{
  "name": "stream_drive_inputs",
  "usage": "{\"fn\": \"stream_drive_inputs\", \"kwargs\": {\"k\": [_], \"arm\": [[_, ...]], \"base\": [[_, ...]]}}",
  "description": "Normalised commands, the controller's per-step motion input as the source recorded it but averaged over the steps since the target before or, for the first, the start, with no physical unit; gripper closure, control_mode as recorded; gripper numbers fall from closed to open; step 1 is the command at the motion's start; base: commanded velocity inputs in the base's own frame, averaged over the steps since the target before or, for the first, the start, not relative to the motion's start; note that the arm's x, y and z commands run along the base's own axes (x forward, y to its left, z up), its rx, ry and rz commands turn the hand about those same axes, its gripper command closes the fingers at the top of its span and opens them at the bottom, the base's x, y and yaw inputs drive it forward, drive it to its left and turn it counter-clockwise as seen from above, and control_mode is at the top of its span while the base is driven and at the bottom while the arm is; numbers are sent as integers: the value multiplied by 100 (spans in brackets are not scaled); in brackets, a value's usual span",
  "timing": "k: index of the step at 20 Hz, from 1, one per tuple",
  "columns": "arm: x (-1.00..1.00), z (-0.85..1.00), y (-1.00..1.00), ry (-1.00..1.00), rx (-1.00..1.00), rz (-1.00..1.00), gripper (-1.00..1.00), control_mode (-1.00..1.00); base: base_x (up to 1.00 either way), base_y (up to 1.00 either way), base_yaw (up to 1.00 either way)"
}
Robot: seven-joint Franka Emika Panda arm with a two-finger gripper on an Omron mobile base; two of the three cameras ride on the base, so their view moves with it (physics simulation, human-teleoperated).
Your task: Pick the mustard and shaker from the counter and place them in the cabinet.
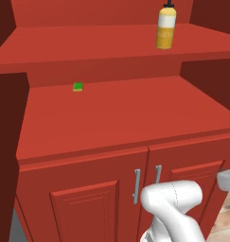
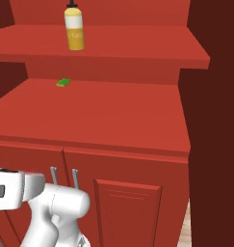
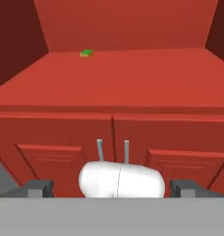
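on the left of the lower shelf sits a tiny green block point(image 1: 77, 87), near the back wall and well apart from everything else; it is not one of the two things to be put away. the cabinet point(image 1: 111, 113) itself stands open in front of me, plain red boards above, and below them the two panelled doors point(image 1: 83, 208) closed with their silver bar handles point(image 1: 137, 185) side by side.

moving right and up, the mustard point(image 1: 166, 27) stands upright on the upper shelf, close to the front edge, dark cap pointing up. from the other side it shows toward the left end of that same shelf point(image 2: 74, 29). so i'd judge the first half of the job done: the bottle is in the cabinet and nothing is touching it.

the gripper point(image 3: 111, 186) hangs low, in front of the closed lower doors, well away from the bottle. its two dark finger tips point(image 3: 38, 186) stand far apart at the outer edges of the hand view, with nothing between them, so the pincer is spread wide and empty.

what is left, by my reckoning, is the shaker. i can't say from here where it stands, so the arm has that piece yet to fetch and set on a shelf.
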Motion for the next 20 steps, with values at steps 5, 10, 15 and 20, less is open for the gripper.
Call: {"fn": "stream_drive_inputs", "kwargs": {"k": [5,10,15,20], "arm": [[0,-62,4,30,2,0,-100,-100],[0,-11,0,11,1,0,-100,-100],[-8,6,0,1,0,0,-100,-100],[-26,18,0,0,0,0,-100,-100]], "base": [[0,0,0],[0,0,0],[0,0,0],[0,0,0]]}}
